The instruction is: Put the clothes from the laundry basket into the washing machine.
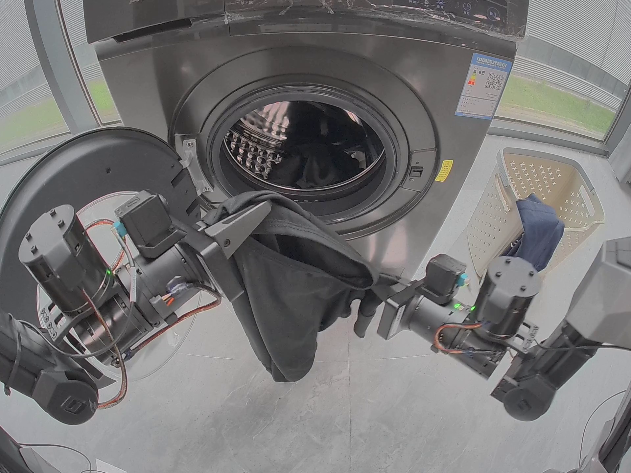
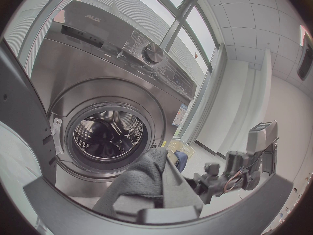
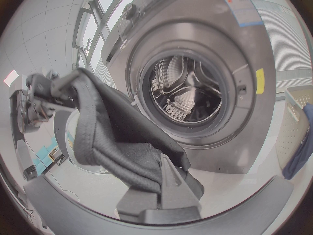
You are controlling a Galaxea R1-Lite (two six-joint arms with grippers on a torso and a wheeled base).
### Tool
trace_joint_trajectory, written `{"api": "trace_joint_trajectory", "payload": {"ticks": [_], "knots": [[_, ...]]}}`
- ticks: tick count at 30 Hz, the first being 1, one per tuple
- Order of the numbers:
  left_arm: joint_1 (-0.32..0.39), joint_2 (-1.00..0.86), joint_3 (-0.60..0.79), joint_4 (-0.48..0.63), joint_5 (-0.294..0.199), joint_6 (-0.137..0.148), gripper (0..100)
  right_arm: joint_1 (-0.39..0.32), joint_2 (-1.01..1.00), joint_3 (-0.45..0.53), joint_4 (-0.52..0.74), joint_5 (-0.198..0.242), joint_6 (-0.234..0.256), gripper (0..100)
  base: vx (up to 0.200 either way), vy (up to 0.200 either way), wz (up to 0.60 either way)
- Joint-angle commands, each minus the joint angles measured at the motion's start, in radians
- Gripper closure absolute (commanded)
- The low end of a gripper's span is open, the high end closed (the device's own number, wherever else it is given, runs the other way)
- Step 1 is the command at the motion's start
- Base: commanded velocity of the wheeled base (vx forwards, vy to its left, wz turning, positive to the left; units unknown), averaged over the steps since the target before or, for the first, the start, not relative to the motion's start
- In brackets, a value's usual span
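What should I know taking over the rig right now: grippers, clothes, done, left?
Left gripper: shut on the dark grey garment, before the drum opening, at its lower rim.
Right gripper: shut on the same garment's other end, lower right; the cloth sags between them, off the floor.
Washing machine: door open; dark clothing lies inside.
Laundry basket: right of the machine, navy garment draped over its rim.
Done: some laundry loaded. Left: push the held garment in, then fetch the navy one.
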Motion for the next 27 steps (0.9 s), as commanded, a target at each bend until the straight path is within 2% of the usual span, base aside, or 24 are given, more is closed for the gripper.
{"api": "trace_joint_trajectory", "payload": {"ticks": [1, 8, 12, 22, 27], "knots": [[0.027, 0.023, 0.002, 0.000, 0.025, 0.000, 100, -0.026, -0.219, 0.069, 0.049, 0.000, -0.007, 100, 0.000, 0.000, 0.00], [0.027, 0.023, 0.002, 0.011, 0.052, -0.002, 100, -0.028, -0.290, 0.017, 0.083, -0.003, -0.007, 100, 0.000, 0.000, 0.00], [0.027, 0.021, 0.004, 0.012, 0.066, -0.013, 100, -0.032, -0.322, -0.018, 0.083, -0.004, -0.004, 100, 0.000, 0.000, 0.00], [0.004, -0.022, -0.022, 0.012, 0.081, -0.014, 100, -0.042, -0.345, -0.047, 0.082, -0.010, -0.003, 100, 0.000, 0.000, 0.00], [0.010, -0.037, -0.039, 0.014, 0.120, -0.014, 100, -0.045, -0.346, -0.055, 0.082, -0.010, -0.004, 100, 0.000, 0.000, 0.00]]}}
